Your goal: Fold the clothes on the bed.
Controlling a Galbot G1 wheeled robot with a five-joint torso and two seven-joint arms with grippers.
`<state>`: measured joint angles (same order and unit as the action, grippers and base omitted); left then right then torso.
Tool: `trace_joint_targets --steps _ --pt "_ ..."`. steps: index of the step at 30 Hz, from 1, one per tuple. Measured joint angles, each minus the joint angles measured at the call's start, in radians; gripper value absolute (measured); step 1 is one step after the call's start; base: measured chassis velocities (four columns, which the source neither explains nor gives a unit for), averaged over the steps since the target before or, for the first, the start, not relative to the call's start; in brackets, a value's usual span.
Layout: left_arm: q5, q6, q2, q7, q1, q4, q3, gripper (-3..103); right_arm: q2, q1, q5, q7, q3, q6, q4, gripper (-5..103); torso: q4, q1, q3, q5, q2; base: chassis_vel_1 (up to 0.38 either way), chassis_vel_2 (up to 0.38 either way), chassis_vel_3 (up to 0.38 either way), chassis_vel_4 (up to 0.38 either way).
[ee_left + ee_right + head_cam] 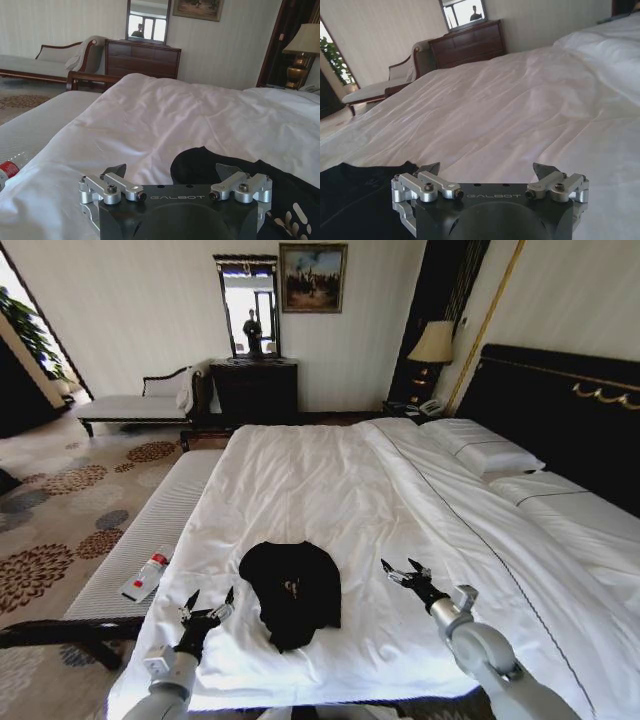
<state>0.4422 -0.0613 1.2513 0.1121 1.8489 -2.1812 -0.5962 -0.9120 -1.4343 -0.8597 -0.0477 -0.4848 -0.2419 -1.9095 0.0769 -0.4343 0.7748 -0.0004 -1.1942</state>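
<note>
The clothes are one black T-shirt [291, 592] lying bunched on the white bed [330, 490] near its foot edge. Its dark fabric also appears in the left wrist view [210, 167] and the right wrist view [360, 195]. My left gripper [209, 607] hovers open just left of the shirt, fingers spread, nothing held. My right gripper [405, 570] hovers open just right of the shirt, apart from it. In each wrist view the gripper's own fingers [172, 172] [487, 169] stand wide apart above the duvet.
A striped white bench [150, 540] runs along the bed's left side with a small bottle [146, 576] on it. Pillows [490, 455] and the dark headboard [560, 410] lie at the right. A chaise [135, 405], dresser [255, 390] and lamp [432, 345] stand at the far wall.
</note>
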Motion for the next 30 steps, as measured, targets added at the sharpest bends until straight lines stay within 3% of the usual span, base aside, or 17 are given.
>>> trace_joint_targets --steps 1,4,7,9,13,20,30 --pt "0.0 0.0 0.0 0.0 0.0 0.0 0.0 100 0.0 0.0 0.0 0.0 0.0 0.0 0.0 100 0.0 0.0 0.0 0.0 0.0 0.0 0.0 0.0 0.0" --pt "-0.003 -0.001 -0.018 0.0 0.002 0.002 0.012 100 0.033 0.059 -0.099 -0.123 0.046 -0.083 0.074 100 0.0001 0.0 0.0 -0.0003 0.0 0.0 0.0 0.0 0.0" --pt "-0.004 -0.001 -0.027 -0.001 0.008 -0.001 0.015 100 0.04 0.082 -0.131 -0.155 0.061 -0.106 0.106 100 0.0004 0.0 0.0 -0.0002 0.0 0.0 0.0 0.0 0.0" --pt "-0.004 0.001 -0.038 -0.007 0.028 -0.011 0.009 100 0.045 0.187 -0.174 -0.191 0.138 -0.15 0.186 100 0.0006 0.0 0.0 -0.0001 0.0 0.0 0.0 0.0 0.0" --pt "-0.004 0.003 -0.04 -0.008 0.038 -0.017 -0.001 100 0.036 0.312 -0.22 -0.208 0.217 -0.211 0.256 100 -0.0007 0.0 0.0 -0.0003 0.0 0.0 0.0 0.0 0.0" --pt "-0.022 0.003 0.002 -0.013 0.057 -0.04 -0.002 100 0.001 0.489 -0.338 -0.228 0.324 -0.337 0.381 100 0.0001 0.0 0.0 -0.0002 0.0 0.0 0.0 0.0 0.0" --pt "-0.048 0.017 0.043 -0.03 0.055 -0.027 -0.021 100 -0.05 0.701 -0.385 -0.291 0.487 -0.369 0.569 100 -0.0001 0.0 0.0 -0.0004 0.0 0.0 0.0 0.0 0.0"
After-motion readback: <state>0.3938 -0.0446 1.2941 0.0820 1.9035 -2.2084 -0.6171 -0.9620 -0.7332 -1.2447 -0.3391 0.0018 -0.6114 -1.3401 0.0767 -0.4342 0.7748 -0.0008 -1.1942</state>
